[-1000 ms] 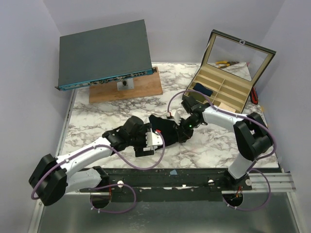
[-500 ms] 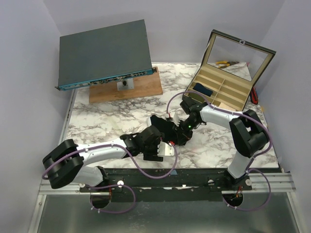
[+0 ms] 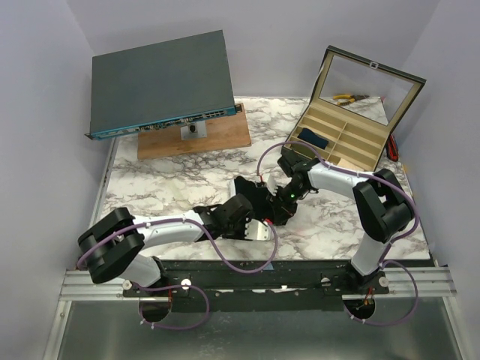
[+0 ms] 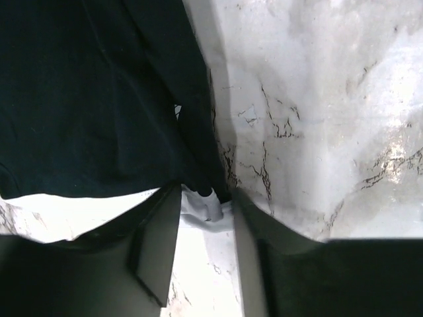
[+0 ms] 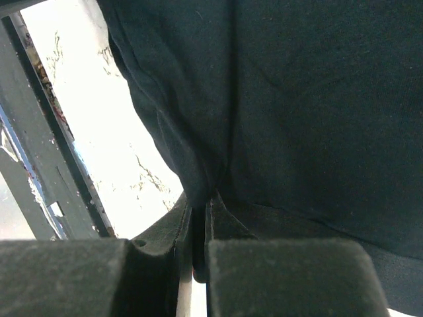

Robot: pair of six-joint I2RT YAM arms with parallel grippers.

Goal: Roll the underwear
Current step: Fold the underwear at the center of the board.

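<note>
Right gripper [image 5: 198, 228] is closed tight on a fold of the underwear [image 5: 297, 99], which spreads from its tips toward 12 o'clock. Left gripper [image 4: 201, 208] stands narrow with the hem corner between its tips; I cannot tell whether it is pinched. Seen from above, the underwear lies mid-table [image 3: 150, 187], the left gripper at its 6 o'clock, the right at 3, and the box [image 3: 341, 139] at 1.

White arm links [image 3: 161, 227], black joints [image 3: 112, 247], purple cables [image 3: 240, 268] looping; left pincer fingers [image 4: 155, 247] dark grey, flat.
</note>
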